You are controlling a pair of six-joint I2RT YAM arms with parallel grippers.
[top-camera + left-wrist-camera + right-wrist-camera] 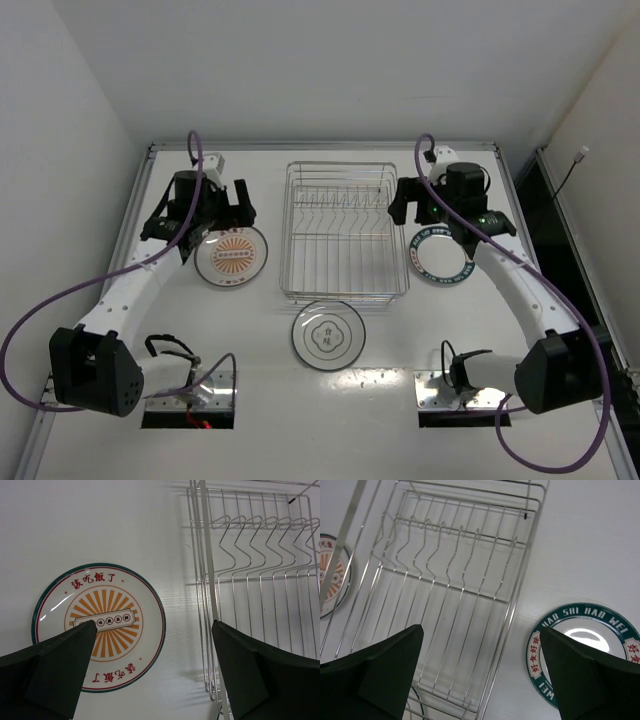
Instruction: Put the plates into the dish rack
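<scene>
Item, dish rack (pixel 344 296): silver wire basket with one row of upright bent-wire dividers. It stands square on the white table (pixel 480 340), midway between the left and right edges and nearer the far edge than the near one. Item, orange sunburst plate (pixel 232 255): lies flat on the table near the rack's left side, apart from it, toward the left edge; it has a green rim line and red characters around an orange rayed centre. Item, teal-banded plate (pixel 430 258): lies flat just beside the rack's right side, toward the right edge. White lettering, HAO SHI HAO WEI among it, runs round the dark band, and from above the right arm covers part of the plate. Item, white plate (pixel 328 335): thin dark rim line, small emblem in the middle. It lies flat just beside the rack's near rim, about centred between the side edges; whether it touches the rack cannot be told. All three plates are outside the rack. Item, left gripper (pixel 154 625): hangs over the strip between the sunburst plate and the rack, fingers wide apart, gripping nothing. One dark fingertip shows over the plate's centre, the other over the rack's left rim. Item, right gripper (pixel 481 629): hangs over the rack's right side, fingers likewise spread and holding nothing. One is over the rack's wire floor, the other over the teal-banded plate.
</scene>
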